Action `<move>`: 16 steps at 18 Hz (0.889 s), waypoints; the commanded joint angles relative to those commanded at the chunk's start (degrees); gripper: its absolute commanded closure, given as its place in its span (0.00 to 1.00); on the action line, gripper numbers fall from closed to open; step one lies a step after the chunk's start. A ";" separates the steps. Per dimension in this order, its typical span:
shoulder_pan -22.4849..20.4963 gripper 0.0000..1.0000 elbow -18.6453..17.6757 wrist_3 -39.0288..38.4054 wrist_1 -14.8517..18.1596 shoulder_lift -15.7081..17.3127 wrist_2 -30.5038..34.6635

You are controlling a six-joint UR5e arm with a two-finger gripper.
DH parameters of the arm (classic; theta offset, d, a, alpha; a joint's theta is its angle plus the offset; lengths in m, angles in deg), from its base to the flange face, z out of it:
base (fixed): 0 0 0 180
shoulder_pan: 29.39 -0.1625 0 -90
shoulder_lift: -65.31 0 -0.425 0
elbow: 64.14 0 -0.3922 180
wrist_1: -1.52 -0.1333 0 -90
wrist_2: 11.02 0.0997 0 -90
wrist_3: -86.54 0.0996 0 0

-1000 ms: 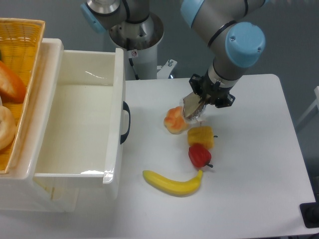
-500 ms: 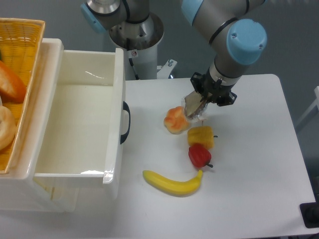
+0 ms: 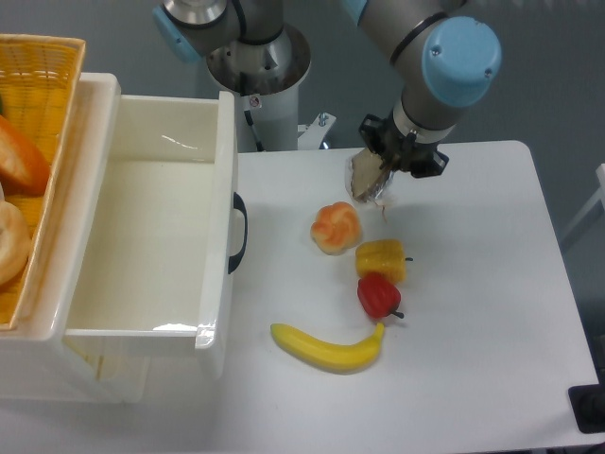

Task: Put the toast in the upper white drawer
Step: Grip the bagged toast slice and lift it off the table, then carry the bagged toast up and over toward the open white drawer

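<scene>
One toast (image 3: 364, 177) slice, plastic-wrapped, hangs edge-on in the claw (image 3: 371, 180), clamped on it, lifted off the tabletop (image 3: 473, 284) just above-right of the bun (image 3: 336, 227). Judging by looks, it is light, soft, and the wrap is slippery and crinkly, so hold should sit on the bread body, not loose film; squeezing hard would crush it. Drawer (image 3: 151, 227) lies well left of the bun, open, deep-walled, handle (image 3: 239, 233) facing the bun. Path leftward looks free; the near wall needs clearing. Yellow pepper, red pepper (image 3: 379, 296), banana (image 3: 329, 347) sit below the bun, out of the route. Basket (image 3: 33, 142) is beyond the drawer.
</scene>
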State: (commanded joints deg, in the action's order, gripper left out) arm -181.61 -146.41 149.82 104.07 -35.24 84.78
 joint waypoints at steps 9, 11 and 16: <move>3.51 0.80 0.80 -3.86 12.92 7.82 -1.14; 4.04 0.80 1.41 -4.66 15.21 8.88 -1.40; 4.39 0.80 2.47 -4.75 17.24 10.82 -4.91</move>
State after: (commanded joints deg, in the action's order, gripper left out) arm -177.22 -143.94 145.07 121.31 -24.43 79.87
